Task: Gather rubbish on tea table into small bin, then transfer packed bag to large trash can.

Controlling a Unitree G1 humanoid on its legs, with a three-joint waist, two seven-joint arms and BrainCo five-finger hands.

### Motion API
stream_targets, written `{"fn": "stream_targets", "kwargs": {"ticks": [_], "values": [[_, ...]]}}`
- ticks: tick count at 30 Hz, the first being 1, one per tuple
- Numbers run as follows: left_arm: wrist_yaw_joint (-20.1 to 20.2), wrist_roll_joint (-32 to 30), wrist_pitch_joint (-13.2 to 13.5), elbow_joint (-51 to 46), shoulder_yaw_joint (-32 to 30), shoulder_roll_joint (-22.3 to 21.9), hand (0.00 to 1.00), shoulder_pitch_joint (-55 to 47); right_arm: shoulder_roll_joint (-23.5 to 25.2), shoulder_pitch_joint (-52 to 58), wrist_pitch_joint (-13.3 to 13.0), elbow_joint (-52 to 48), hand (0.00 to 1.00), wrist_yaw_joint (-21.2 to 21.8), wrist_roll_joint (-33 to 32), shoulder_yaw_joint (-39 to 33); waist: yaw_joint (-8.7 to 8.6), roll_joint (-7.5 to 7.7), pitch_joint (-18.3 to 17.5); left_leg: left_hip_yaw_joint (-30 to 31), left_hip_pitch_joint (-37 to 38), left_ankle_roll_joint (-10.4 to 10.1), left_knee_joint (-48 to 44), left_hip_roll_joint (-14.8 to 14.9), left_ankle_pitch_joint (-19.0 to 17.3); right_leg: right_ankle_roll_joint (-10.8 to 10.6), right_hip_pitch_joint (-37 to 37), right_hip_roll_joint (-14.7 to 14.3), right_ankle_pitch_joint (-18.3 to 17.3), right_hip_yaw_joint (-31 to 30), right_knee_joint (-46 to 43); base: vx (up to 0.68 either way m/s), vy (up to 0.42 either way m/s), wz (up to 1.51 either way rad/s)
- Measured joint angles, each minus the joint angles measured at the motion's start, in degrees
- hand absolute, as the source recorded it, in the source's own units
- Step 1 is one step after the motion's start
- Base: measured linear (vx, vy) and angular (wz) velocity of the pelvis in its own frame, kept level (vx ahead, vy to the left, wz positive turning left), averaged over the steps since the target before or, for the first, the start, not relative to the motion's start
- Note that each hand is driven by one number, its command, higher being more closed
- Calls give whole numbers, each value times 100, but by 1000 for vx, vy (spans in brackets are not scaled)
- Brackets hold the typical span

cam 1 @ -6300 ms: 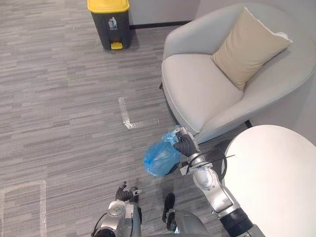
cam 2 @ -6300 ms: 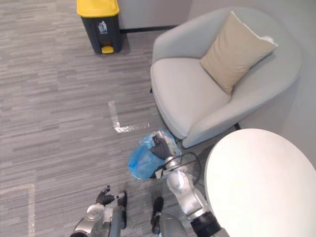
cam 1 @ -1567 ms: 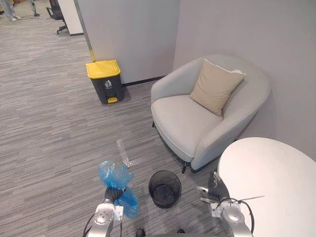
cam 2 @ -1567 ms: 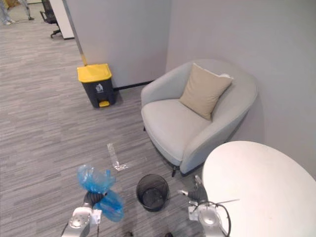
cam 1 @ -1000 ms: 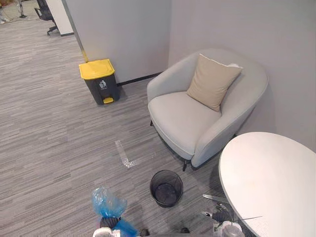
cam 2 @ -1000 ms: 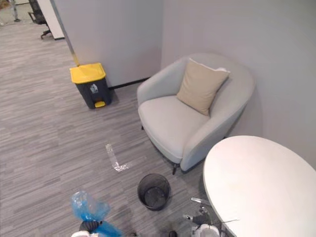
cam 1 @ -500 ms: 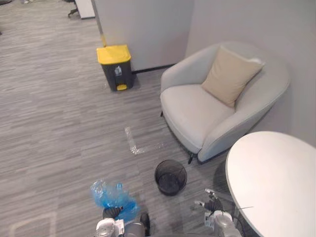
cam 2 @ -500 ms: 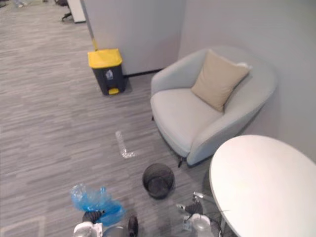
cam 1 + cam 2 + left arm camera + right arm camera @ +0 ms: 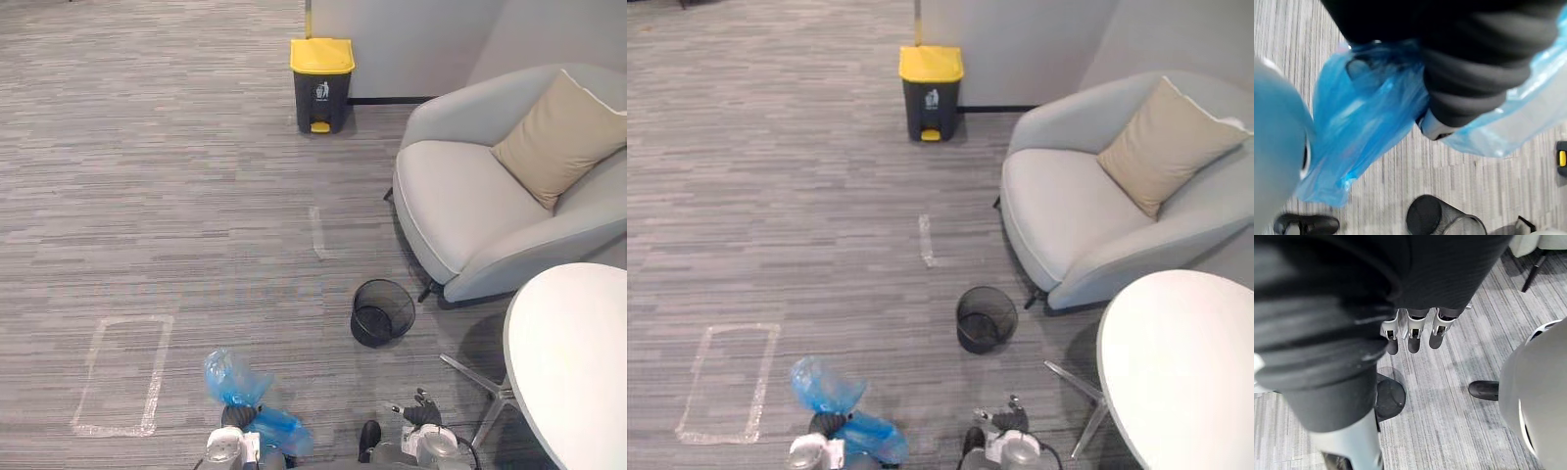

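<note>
In the left eye view, the left hand [image 9: 233, 419] is at the bottom edge, left of the middle. It is closed around the neck of the blue bag [image 9: 235, 377]. The loose top of the bag stands up above the hand, and the full part bulges out at the hand's right, toward the bottom edge. The right hand [image 9: 421, 416] is also at the bottom edge, right of the middle, well apart from the bag. The bin [image 9: 382, 311], black mesh, stands on the floor [image 9: 176, 196] in the lower middle, above and between the two hands. The trash can [image 9: 321, 70], dark with a yellow lid, is at the top of the frame by the wall, far from the bag. The armchair [image 9: 470, 211] with its cushion [image 9: 558, 137] fills the upper right, and the white table [image 9: 578, 362] the lower right. A tape rectangle [image 9: 122, 377] is on the floor at the lower left.

In the left wrist view, the bag [image 9: 1361, 122] is bunched against the dark cover of the hand, its plastic coming out on both sides. The fingers are mostly hidden by the bag. The bin [image 9: 1444, 223] shows on the floor beyond.

In the right wrist view, the fingers [image 9: 1409, 335] of the right hand hang straight over the floor and hold nothing.
</note>
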State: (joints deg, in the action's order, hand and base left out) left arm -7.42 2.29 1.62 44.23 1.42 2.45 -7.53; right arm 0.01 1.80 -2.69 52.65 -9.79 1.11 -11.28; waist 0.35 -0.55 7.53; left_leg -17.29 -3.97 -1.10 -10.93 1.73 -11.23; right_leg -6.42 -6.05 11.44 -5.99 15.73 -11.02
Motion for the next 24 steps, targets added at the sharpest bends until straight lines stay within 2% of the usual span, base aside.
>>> {"fn": "stream_targets", "kwargs": {"ticks": [1,2,4,5,6,7,9,10,11,12,13,14,15,16,17,18,19,21,22,23,24], "values": [[7,0,0,-5,24,-7,100,-21,-8,21,4,8,0,2,1,1,-5,68,23,82,8,38,-191,-94,-197,-107,-103,213,-363,-59,-581,-5,139,24],[5,0,-1,-4,27,0,100,-43,-8,37,2,7,0,0,0,0,-12,113,9,113,17,52,-249,-153,-257,-138,-135,298,-487,-74,-765,47,105,34],[-9,-2,-5,-23,27,38,100,-12,-7,64,-3,-11,0,12,1,-26,-59,202,22,365,38,150,-418,-305,-447,-6,-420,508,-582,-372,-1786,171,67,53],[-16,-2,-5,-28,4,37,100,21,-35,-12,-13,-22,0,17,-1,-43,-72,197,123,525,185,169,-421,-286,-489,175,-899,468,-497,-738,-2759,164,57,56],[-17,1,-11,-25,4,57,100,22,-34,-33,-15,-8,0,14,0,-52,-91,161,149,586,224,189,-424,-264,-504,167,-957,415,-547,-807,-2878,286,-2,60],[-22,1,-19,-26,-24,107,100,31,-16,-19,-14,-1,0,13,-1,-89,-134,180,166,755,333,194,-432,-123,-577,172,-1114,118,-778,-863,-2974,246,-64,53],[-23,3,-21,-25,-31,126,100,94,-13,-29,-17,7,0,9,-2,-92,-132,179,173,951,544,103,-351,33,-702,189,-1415,-274,-794,-713,-2695,325,-95,53],[-23,3,-24,-19,-31,123,100,128,-14,-33,-17,7,0,7,-3,-101,-132,178,176,972,602,78,-313,57,-718,224,-1477,-336,-769,-672,-2573,372,-121,48],[-20,7,-24,-17,-26,123,100,227,-13,-75,-19,11,0,7,-12,-157,-139,170,180,1060,799,-23,-167,88,-755,324,-1668,-533,-636,-692,-2100,530,-189,51],[-18,10,-14,-22,-28,133,100,292,-12,-49,-22,9,0,7,-20,-179,-186,208,163,1183,946,-174,-87,62,-857,451,-1670,-642,-253,-763,-1535,558,-209,68],[-22,12,-11,41,-35,121,100,317,-31,-37,-28,7,0,14,-116,-215,-246,149,163,1353,1076,-238,-77,125,-947,674,-1626,-664,-143,-739,-1703,625,-206,63],[-6,12,-3,66,-27,32,100,348,-59,-95,-19,-1,0,9,-122,-287,-270,-75,107,1475,1186,-327,-139,288,-883,795,-1523,-715,-374,-535,-1814,448,-137,43],[-8,12,-2,39,-31,-4,100,362,-61,-117,-20,-7,0,11,-122,-314,-270,-114,126,1495,1183,-372,-225,328,-843,827,-1460,-719,-433,-481,-1838,557,-170,35],[-12,12,2,-22,-35,-105,100,370,-55,-124,-12,-9,0,16,-121,-335,-273,-178,137,1527,1060,-507,-680,373,-700,888,-1248,-753,-546,-362,-1793,650,-236,41],[-5,15,2,-104,-64,-172,100,355,-39,-82,0,-23,0,12,-124,-307,-286,-197,141,1544,657,-565,-1835,483,-366,908,-771,-859,-571,-249,-1406,639,-222,42],[5,16,1,-138,-75,-194,100,359,-23,-55,2,-42,0,10,-127,-272,-281,-185,148,1540,456,-583,-2379,524,-151,911,-558,-888,-572,-230,-1225,612,-175,21],[20,20,2,-273,-108,-253,100,288,9,-26,9,-71,0,-10,-157,-172,-196,-141,185,1382,15,-575,-3515,749,-147,935,-58,-974,-582,-276,-872,289,-56,-9],[30,22,2,-400,-158,-351,100,220,56,4,7,-215,0,-30,-243,-144,-41,-121,191,1015,-472,-485,-4318,967,-301,954,445,-1044,-594,-405,-534,418,-29,-37],[37,23,3,-443,-158,-374,100,225,64,-27,6,-243,0,-33,-266,-146,-16,-54,228,905,-746,-412,-4329,1008,-391,954,642,-1031,-593,-449,-356,466,5,-39],[38,22,2,-533,-165,-377,100,231,82,-84,9,-252,0,-39,-355,-149,11,-52,233,744,-1140,-282,-4149,1079,-473,953,840,-1001,-594,-514,-162,409,107,-30],[40,20,2,-571,-203,-387,100,235,123,-117,10,-297,0,-42,-358,-147,49,-8,258,668,-1466,-174,-3765,1085,-532,935,1002,-944,-605,-609,-10,265,96,-27]]}}
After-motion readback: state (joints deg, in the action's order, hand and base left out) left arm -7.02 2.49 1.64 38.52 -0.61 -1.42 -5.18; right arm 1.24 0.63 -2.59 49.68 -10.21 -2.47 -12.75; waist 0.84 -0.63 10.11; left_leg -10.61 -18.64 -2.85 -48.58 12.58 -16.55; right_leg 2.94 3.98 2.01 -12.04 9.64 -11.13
